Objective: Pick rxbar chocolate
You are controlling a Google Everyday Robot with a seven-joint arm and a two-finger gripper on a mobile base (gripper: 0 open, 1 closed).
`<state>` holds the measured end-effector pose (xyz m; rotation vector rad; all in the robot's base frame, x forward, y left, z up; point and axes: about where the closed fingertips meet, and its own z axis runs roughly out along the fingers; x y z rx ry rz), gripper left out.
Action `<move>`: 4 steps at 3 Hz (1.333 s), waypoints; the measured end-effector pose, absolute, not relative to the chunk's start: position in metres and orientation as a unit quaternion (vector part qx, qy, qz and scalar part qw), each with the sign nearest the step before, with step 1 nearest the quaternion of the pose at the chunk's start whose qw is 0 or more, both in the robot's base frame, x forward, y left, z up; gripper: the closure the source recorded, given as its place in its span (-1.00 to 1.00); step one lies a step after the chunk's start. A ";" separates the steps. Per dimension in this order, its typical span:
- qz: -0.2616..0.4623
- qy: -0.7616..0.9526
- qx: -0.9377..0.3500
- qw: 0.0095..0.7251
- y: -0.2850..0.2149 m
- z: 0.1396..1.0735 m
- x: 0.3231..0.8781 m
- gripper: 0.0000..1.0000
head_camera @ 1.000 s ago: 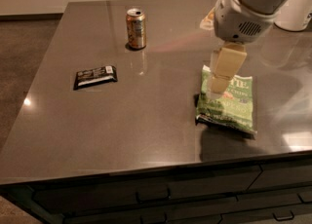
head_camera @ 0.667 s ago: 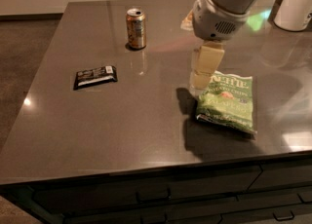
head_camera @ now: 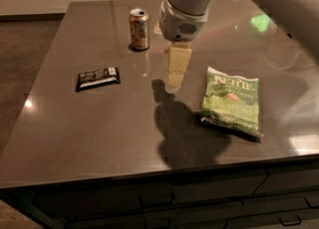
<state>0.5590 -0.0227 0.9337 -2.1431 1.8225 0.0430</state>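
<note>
The rxbar chocolate is a small flat black wrapper bar with white lettering, lying on the left part of the dark table. My gripper hangs from the grey arm above the table's middle, to the right of the bar and well apart from it. It points down, between the bronze drink can and the green chip bag. It holds nothing that I can see.
The bronze can stands at the back, left of the arm. The green chip bag lies at the right. The table's front edge runs above dark drawers. The arm's shadow falls on the table in front of the gripper.
My arm and gripper have moved left, from over the chip bag to the table's middle, closer to the bar. The bar, can and bag have not moved on the table.
</note>
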 end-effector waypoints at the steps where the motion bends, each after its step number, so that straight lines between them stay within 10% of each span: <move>1: 0.017 0.626 -0.765 0.150 0.003 0.922 0.574 -1.00; 4: 0.031 0.597 -0.793 0.113 0.073 0.881 0.597 -1.00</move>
